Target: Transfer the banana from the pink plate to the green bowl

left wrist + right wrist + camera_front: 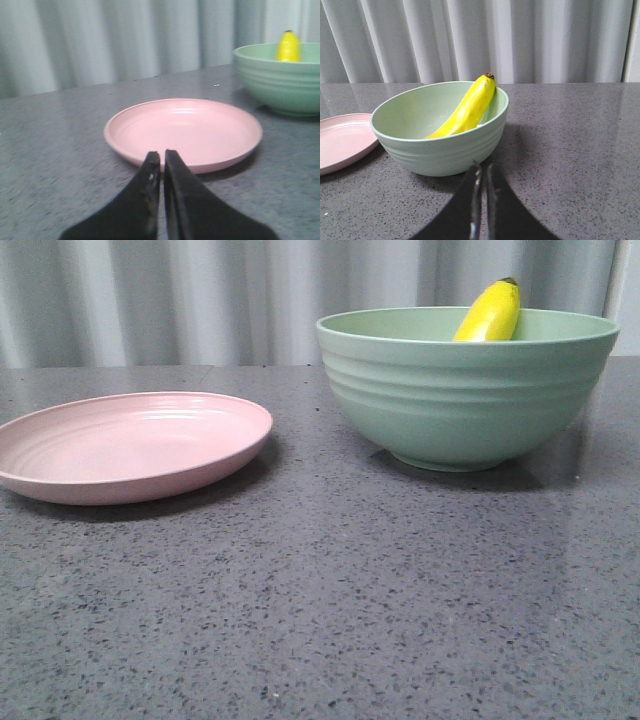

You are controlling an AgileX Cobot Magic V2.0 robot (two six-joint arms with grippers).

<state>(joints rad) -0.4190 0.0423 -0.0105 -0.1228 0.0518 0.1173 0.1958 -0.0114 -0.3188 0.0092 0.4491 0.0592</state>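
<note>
The yellow banana [490, 314] leans inside the green bowl [466, 390] at the right of the table, its dark tip above the rim; it also shows in the right wrist view [467, 108] and the left wrist view [288, 46]. The pink plate [128, 445] lies empty at the left. My left gripper [162, 155] is shut and empty, just short of the plate's [184, 131] near rim. My right gripper [483, 167] is shut and empty, in front of the bowl [440, 127]. Neither gripper shows in the front view.
The dark speckled stone table [330, 610] carries only the plate and bowl. A pale pleated curtain [200, 300] hangs behind the table's far edge.
</note>
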